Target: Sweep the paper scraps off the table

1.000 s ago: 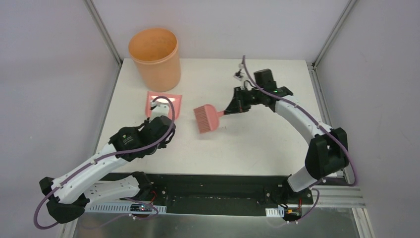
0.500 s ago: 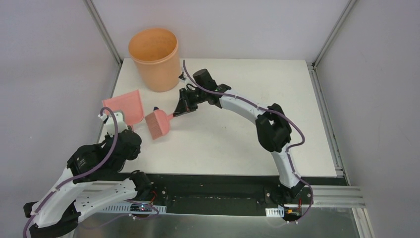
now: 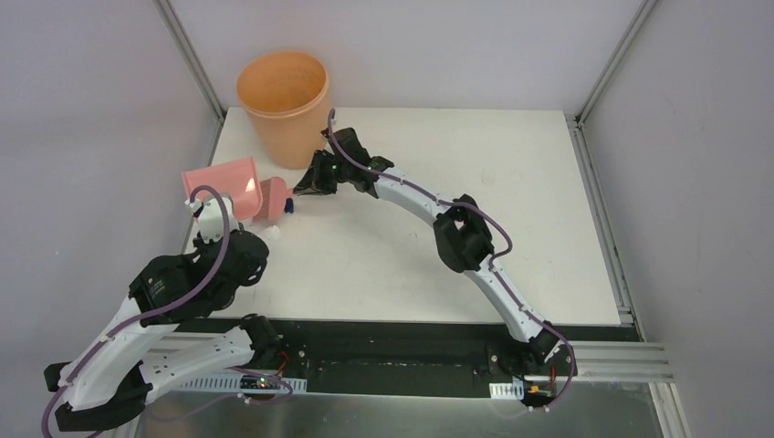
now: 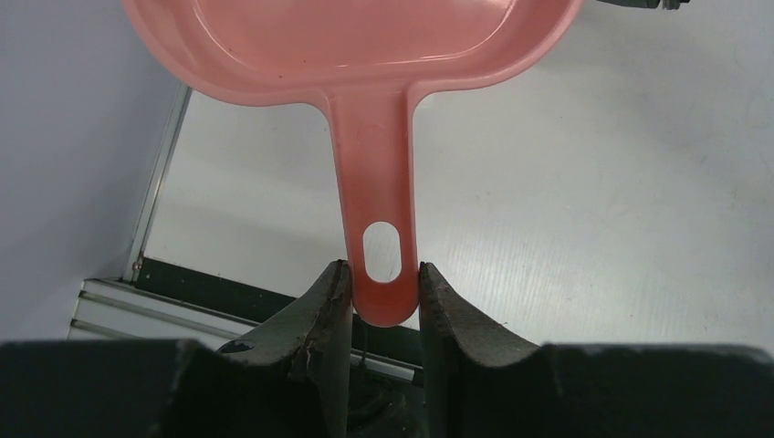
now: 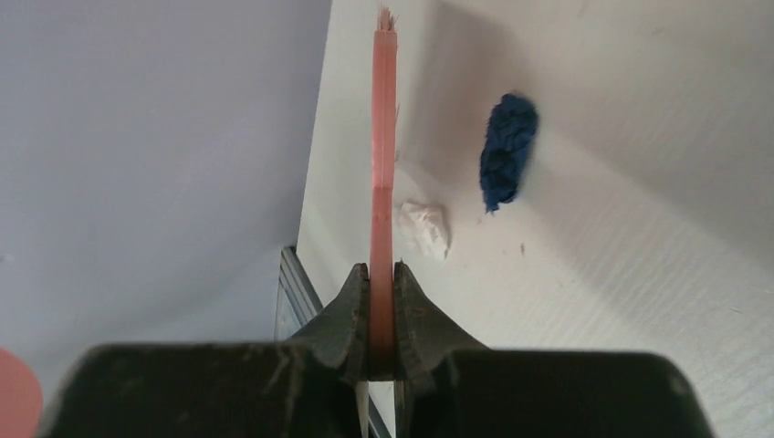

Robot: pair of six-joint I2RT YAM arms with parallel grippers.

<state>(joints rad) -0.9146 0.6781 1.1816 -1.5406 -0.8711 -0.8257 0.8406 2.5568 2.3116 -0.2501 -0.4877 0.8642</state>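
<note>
My left gripper [image 3: 230,222] is shut on the handle [image 4: 381,228] of the salmon-pink dustpan [image 3: 219,181], which it holds tilted over the table's [image 3: 411,255] left edge. The pan's inside [image 4: 356,36] looks bare. My right gripper [image 3: 304,188] is shut on the salmon-pink hand brush [image 3: 272,199], whose head is right beside the pan's mouth. In the right wrist view the brush [image 5: 383,137] is edge-on. Two paper scraps show: a dark blue wad [image 3: 288,206] [image 5: 507,151] just right of the brush and a white wad [image 3: 271,234] [image 5: 424,226] nearer me. No magenta or black scraps show.
The orange bucket [image 3: 285,105] stands at the back left corner, just behind the right gripper. Metal frame posts [image 3: 192,59] rise at the back corners. The right arm [image 3: 465,242] stretches diagonally across the table's middle.
The right arm has swept the brush leftward across the table to the dustpan. The left arm has carried the dustpan left and up, tilting it at the table's left edge.
</note>
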